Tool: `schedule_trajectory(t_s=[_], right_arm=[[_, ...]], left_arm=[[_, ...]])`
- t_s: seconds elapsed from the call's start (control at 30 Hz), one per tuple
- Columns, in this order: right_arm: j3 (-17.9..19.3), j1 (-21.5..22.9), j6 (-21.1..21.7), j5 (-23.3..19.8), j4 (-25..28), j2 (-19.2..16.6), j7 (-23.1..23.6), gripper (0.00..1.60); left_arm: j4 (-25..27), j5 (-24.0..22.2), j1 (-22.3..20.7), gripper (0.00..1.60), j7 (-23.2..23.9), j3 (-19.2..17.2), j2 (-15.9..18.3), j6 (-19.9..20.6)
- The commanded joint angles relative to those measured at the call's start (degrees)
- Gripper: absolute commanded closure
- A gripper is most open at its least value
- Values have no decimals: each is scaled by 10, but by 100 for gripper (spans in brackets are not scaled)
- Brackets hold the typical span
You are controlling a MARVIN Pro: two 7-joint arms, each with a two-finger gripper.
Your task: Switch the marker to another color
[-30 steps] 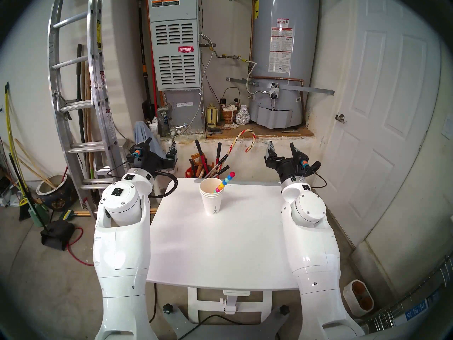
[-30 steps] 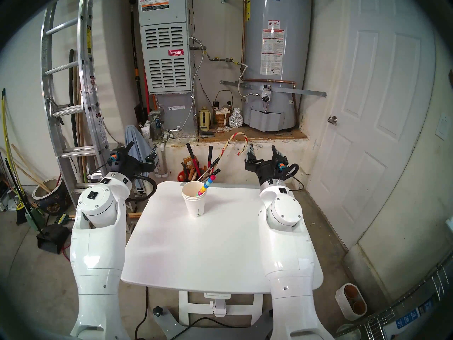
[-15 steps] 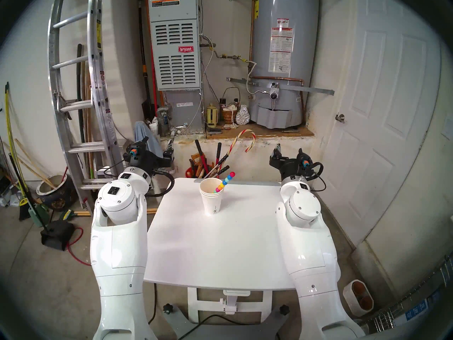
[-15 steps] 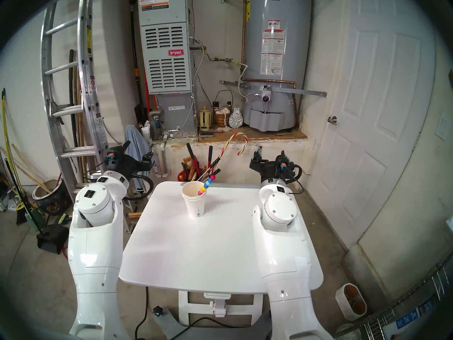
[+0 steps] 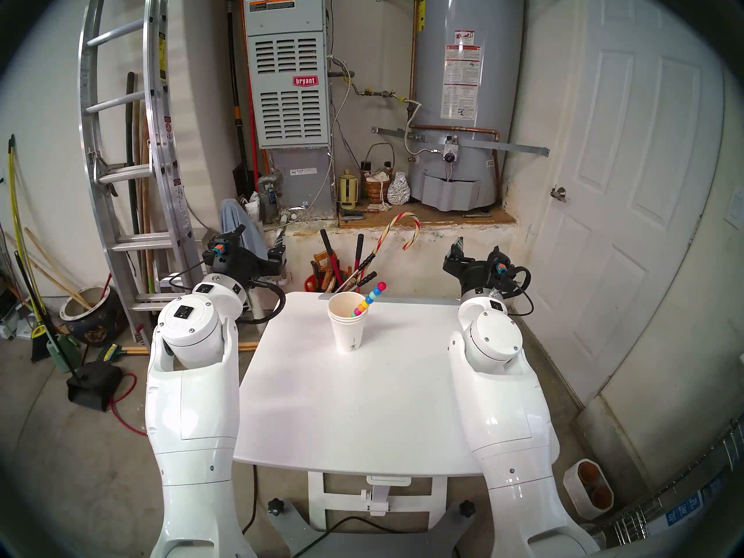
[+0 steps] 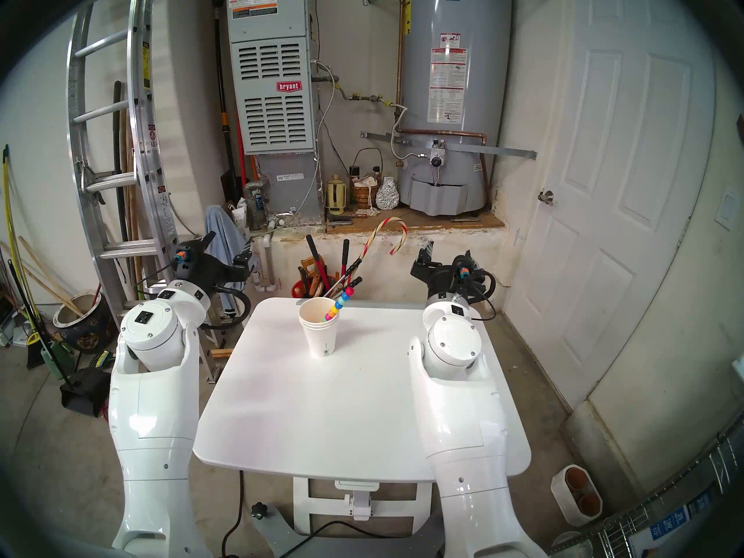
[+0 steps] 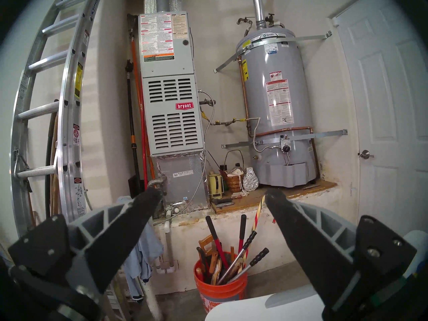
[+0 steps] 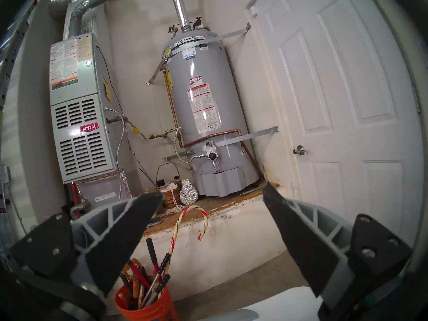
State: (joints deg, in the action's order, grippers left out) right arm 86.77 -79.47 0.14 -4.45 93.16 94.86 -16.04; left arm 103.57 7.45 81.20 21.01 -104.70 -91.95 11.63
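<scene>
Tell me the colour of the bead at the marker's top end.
Pink-red, on the slim beaded multicolour marker; clearest in the head stereo left view.

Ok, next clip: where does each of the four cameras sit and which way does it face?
Head stereo left: above, looking down on the white table, paper cups and marker; both arms show.
Head stereo right: the same, shifted sideways.
Left wrist: beyond the table's far left, facing the furnace; the open left tool frames it.
Right wrist: far right, facing the water heater; open right tool.
Both wrist views share the orange bucket.
</scene>
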Motion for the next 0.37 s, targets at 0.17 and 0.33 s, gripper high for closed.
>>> schedule_trajectory(t_s=[0.17, 0.33], right_arm=[[-7, 9, -5, 2, 16, 1, 2, 0], [-7, 9, -5, 2, 16, 1, 2, 0]], left_arm=[[13, 1, -9, 0, -3, 1, -1, -2], [13, 1, -9, 0, -4, 2, 0, -2]])
